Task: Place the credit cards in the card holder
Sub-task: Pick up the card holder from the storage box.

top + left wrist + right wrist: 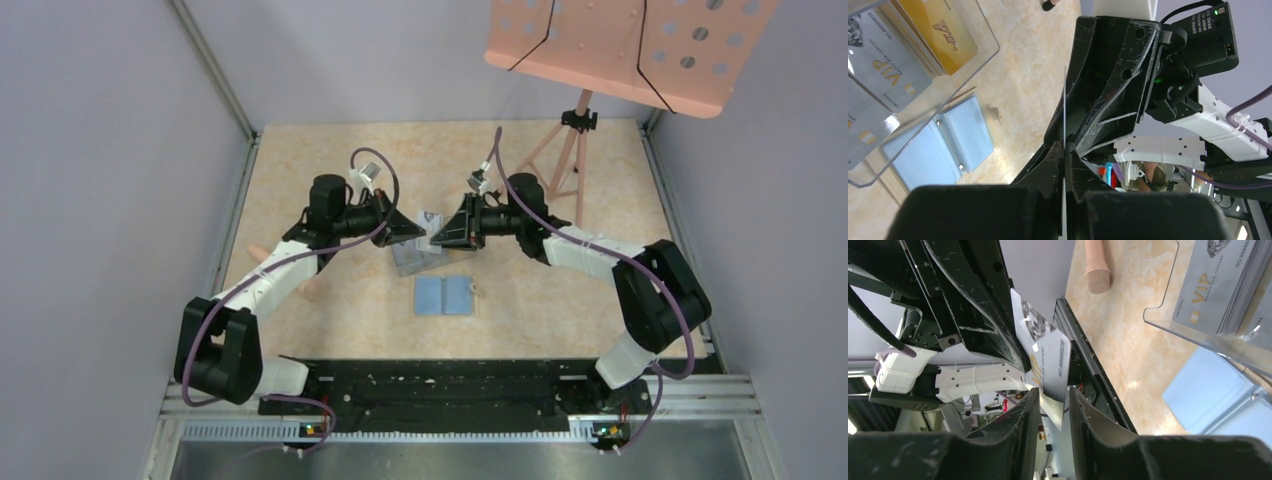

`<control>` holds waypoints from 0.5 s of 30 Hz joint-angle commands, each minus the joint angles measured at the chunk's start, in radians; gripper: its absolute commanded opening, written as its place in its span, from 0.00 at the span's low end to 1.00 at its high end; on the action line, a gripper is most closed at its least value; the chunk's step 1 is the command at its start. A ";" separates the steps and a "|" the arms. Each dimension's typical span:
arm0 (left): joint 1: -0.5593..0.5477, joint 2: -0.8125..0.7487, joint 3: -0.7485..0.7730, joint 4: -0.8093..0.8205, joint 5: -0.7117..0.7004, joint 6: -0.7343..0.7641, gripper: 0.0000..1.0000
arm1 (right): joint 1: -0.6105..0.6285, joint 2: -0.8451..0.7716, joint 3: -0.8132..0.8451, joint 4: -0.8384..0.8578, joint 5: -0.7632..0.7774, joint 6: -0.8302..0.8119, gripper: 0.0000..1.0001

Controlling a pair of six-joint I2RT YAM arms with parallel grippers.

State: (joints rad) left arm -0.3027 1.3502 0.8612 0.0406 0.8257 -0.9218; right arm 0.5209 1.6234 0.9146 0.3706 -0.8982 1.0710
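I see left gripper (1065, 151) clamped on a white VIP card (1047, 356) above the clear box (412, 258), right gripper (1050, 401) with jaws narrowly parted around it, card holder (445, 296) lying open just beside the box

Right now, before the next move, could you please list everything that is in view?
table: one, beige marbled, under everything
box: one, clear, table centre
silver cards: several, inside the box; count unclear
gold cards: several, inside the box; count unclear
held card: one, silver, above the box
card holder: one, open, light blue inside, on the near side of the box
rod: one, tan, table's left side, partly under the left arm
music stand: one, salmon pink, far right
left gripper: one, black, shut on the held card
right gripper: one, black, open, fingers on either side of that card
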 commanded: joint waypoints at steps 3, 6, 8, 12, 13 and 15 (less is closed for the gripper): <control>-0.012 -0.046 -0.022 0.090 0.051 -0.019 0.00 | 0.011 -0.056 -0.013 0.172 0.022 0.051 0.37; -0.012 -0.052 -0.028 0.086 0.050 -0.020 0.00 | 0.006 -0.047 -0.051 0.297 0.020 0.128 0.38; -0.012 -0.055 -0.029 0.081 0.049 -0.020 0.00 | -0.004 -0.046 -0.086 0.386 0.022 0.185 0.37; -0.012 -0.059 -0.034 0.068 0.032 -0.017 0.00 | -0.009 -0.051 -0.115 0.432 0.017 0.216 0.24; -0.012 -0.059 -0.036 0.066 0.031 -0.017 0.00 | -0.010 -0.053 -0.121 0.427 0.018 0.215 0.21; -0.012 -0.054 -0.042 0.065 0.035 -0.018 0.00 | -0.011 -0.060 -0.137 0.427 0.026 0.213 0.18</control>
State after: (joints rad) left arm -0.3130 1.3251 0.8383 0.0681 0.8555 -0.9428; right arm 0.5179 1.6157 0.7921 0.6918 -0.8799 1.2556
